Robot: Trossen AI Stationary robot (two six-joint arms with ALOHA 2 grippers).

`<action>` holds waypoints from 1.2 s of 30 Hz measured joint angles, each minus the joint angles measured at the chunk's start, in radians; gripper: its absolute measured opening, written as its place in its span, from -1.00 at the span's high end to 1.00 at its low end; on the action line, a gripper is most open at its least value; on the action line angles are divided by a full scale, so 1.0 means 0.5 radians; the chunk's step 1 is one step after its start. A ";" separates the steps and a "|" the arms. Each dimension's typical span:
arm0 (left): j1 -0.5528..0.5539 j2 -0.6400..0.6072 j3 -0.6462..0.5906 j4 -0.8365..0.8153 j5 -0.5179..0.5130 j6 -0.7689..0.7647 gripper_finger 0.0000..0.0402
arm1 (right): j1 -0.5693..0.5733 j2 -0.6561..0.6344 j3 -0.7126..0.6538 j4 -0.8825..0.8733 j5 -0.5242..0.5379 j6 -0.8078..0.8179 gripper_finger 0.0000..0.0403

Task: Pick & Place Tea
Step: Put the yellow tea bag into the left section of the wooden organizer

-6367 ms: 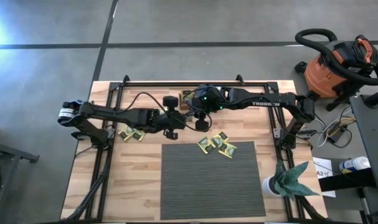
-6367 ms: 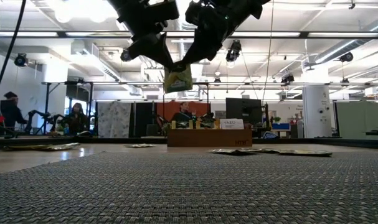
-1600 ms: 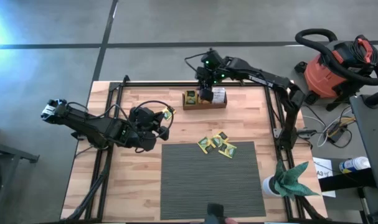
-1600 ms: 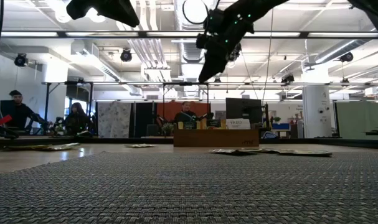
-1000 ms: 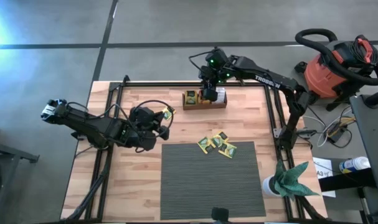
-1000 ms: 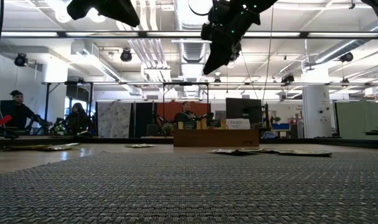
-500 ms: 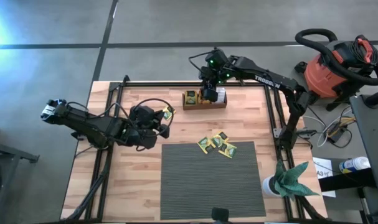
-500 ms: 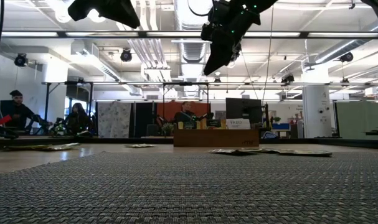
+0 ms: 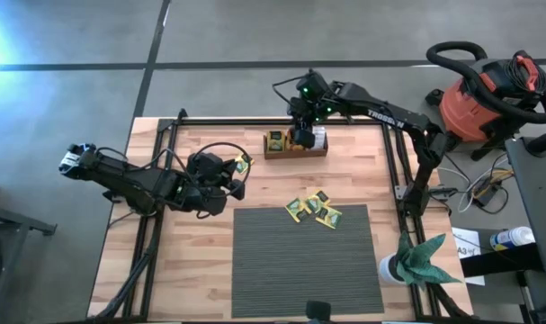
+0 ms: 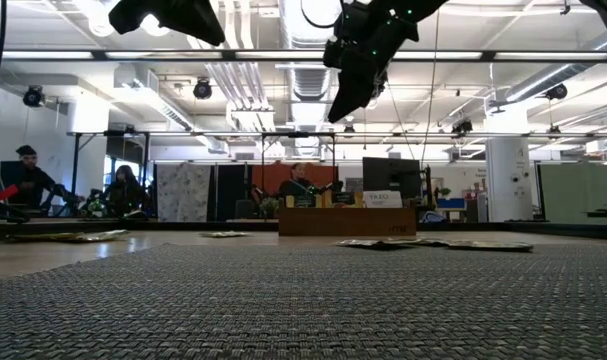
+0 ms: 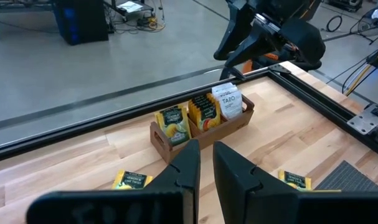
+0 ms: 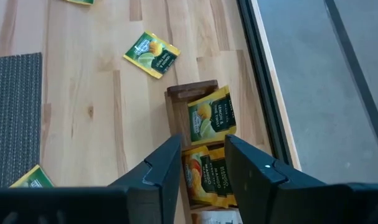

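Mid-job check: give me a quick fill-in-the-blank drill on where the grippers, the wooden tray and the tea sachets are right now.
1. The right gripper hangs open above the brown three-compartment wooden ____.
2. The tray's middle compartment holds ____ sachets.
3. A loose cluster of yellow-green tea sachets lies at the far edge of the grey ribbed ____.
4. The left gripper holds ____.

Missing words: tray; orange; mat; nothing

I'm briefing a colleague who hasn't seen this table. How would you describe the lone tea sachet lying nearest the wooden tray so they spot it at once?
Find the wooden tray at the table's far edge, under the right gripper. Just off the tray's left end, a single yellow-green sachet lies flat on bare wood. Unlike the sachets clustered by the grey mat, it lies alone, close to the left arm's wrist.
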 joint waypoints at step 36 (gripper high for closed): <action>0.017 0.000 0.001 -0.001 0.072 -0.044 0.80 | 0.001 0.002 -0.135 0.018 -0.015 0.000 0.51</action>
